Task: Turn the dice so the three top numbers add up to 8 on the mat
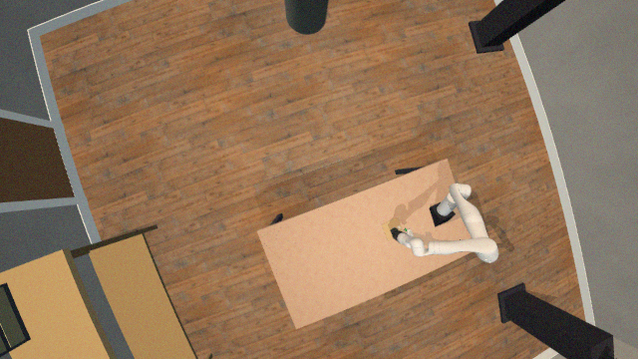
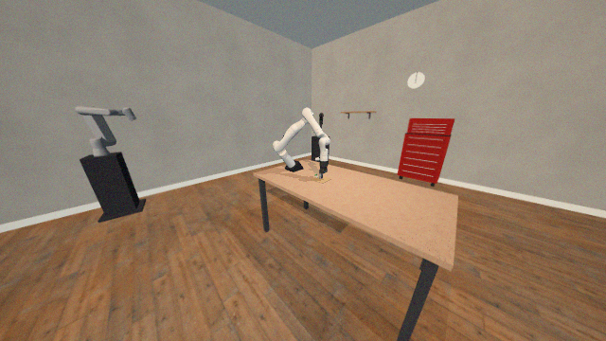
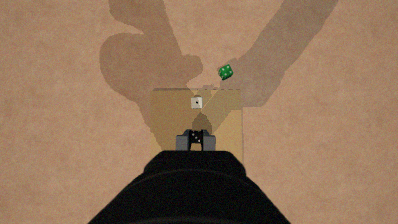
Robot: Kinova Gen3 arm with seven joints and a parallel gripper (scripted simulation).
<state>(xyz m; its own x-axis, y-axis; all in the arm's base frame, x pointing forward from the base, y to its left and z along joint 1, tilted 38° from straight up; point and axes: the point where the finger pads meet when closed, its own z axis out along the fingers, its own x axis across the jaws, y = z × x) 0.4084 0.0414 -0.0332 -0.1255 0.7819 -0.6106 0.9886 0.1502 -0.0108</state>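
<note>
Top view: we see the mat [image 1: 387, 231] [image 2: 326, 180] [image 3: 164, 117] well inside the edges of the counter [image 1: 319, 269] [image 2: 379, 201] [image 3: 50, 150], nearer the short edge by the arm base [image 1: 438, 222] [image 2: 299, 167].

Exterior view: our tool [image 1: 394, 233] [image 2: 321, 177] [image 3: 196, 136] points down there, with open room towards the far short edge.

Wrist view: we pinch the black die [image 3: 195, 136], probably for turning or placing. The white die [image 3: 196, 103] sits on the mat, one pip up; the green die [image 1: 406, 229] [image 2: 316, 175] [image 3: 226, 71] lies off it, needing transfer.
</note>
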